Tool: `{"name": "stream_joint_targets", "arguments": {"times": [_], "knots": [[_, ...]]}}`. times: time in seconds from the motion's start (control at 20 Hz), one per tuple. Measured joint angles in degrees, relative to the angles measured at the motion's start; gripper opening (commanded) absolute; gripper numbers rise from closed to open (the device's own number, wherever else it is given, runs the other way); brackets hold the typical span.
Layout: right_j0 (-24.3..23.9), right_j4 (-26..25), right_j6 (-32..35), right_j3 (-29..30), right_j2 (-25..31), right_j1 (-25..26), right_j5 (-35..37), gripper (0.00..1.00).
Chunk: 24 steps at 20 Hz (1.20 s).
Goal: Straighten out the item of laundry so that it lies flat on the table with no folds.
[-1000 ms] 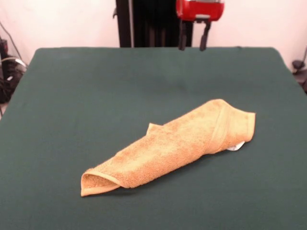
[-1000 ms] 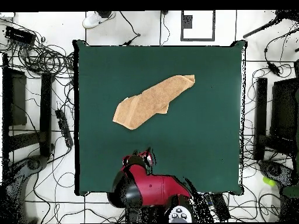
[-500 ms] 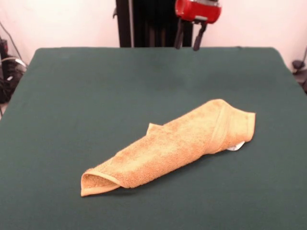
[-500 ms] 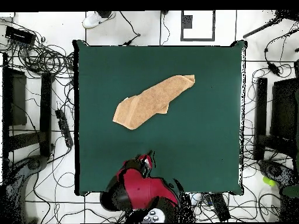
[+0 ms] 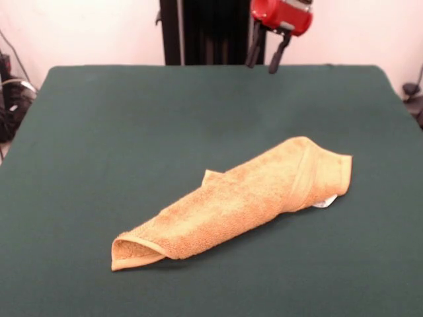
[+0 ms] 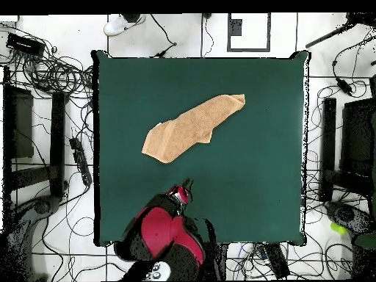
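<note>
The orange-tan towel (image 5: 244, 201) lies folded over itself in a long diagonal roll on the dark green table (image 5: 119, 125). A woven band shows near its right end, with a small white tag (image 5: 325, 201) poking out beneath. In the overhead view the towel (image 6: 192, 127) lies near the table's middle. My gripper (image 5: 263, 65) hangs open and empty above the table's far edge, well apart from the towel. In the overhead view the gripper (image 6: 183, 190) sits just inside the table's near edge, below the towel's left end.
Cables (image 6: 51, 73) and black equipment stands (image 6: 29, 139) lie on the floor around the table. A person's shoe (image 6: 120, 25) shows beyond the far edge in the overhead view. The robot's black pedestal (image 5: 198, 32) stands behind the table.
The arm has swung round at the base and the gripper has tilted and shifted slightly along the table's edge. The towel has not moved.
</note>
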Motion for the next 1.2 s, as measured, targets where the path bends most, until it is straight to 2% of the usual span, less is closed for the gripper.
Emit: {"name": "stream_joint_targets", "arguments": {"times": [0.6, 0.9, 1.2], "knots": [[8.8, 0.0, 0.0, -10.39, -12.19, 9.07, 0.0, 1.0], [7.64, 0.01, 0.01, -14.78, -13.98, 12.31, -0.13, 1.0], [3.32, 0.0, 0.01, -17.94, -13.54, 14.49, -0.54, 1.0]]}}
